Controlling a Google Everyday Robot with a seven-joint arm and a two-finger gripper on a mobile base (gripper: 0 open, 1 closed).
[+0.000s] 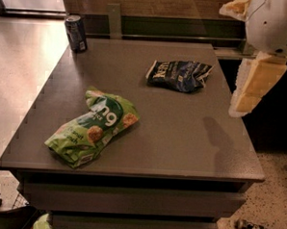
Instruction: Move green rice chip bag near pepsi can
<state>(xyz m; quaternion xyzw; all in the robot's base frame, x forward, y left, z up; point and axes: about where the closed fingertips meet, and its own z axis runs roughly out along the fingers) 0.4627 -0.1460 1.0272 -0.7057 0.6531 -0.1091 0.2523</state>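
Claw (248,93) hangs beside the tabletop (181,133) edge; it is spread wide. Green rice chip bag (92,128) lies well to its left, pepsi can (76,33) farther left.

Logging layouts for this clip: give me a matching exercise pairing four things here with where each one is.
Things:
1 green chip bag
2 soda can
3 dark blue chip bag
4 gripper

Places:
A far left corner of the table
B raised, by the table's right side
C near left part of the table
D far right part of the table

Pairs: 1-C, 2-A, 3-D, 4-B
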